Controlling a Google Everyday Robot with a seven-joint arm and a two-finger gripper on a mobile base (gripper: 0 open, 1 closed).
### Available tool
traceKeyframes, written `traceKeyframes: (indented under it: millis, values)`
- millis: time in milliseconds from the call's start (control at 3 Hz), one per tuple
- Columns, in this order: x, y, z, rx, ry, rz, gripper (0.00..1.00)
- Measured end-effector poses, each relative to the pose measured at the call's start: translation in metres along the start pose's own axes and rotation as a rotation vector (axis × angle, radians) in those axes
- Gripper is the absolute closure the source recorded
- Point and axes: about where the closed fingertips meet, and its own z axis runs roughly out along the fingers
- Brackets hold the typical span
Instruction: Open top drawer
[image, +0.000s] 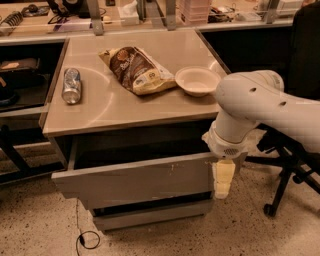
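Note:
The top drawer (135, 181) is a wide grey handleless front with small pale scratches right of centre. It stands pulled out from the cabinet, with a dark gap behind its top edge. My gripper (223, 179) hangs pale yellow below the white arm, at the drawer's right front corner. It looks to be touching or just beside the drawer's right end.
On the beige cabinet top (115, 107) lie a silver can (71, 85), a brown snack bag (136, 70) and a white bowl (197, 81). A narrower grey drawer front (150, 215) sits below. An office chair base (285, 180) stands at the right. A black cable (85, 239) lies on the floor.

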Motion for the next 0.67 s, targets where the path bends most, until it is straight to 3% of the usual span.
traceKeyframes:
  millis: [667]
  values:
    - [-0.002,-0.004,0.042,-0.066,0.012,-0.013,0.0]
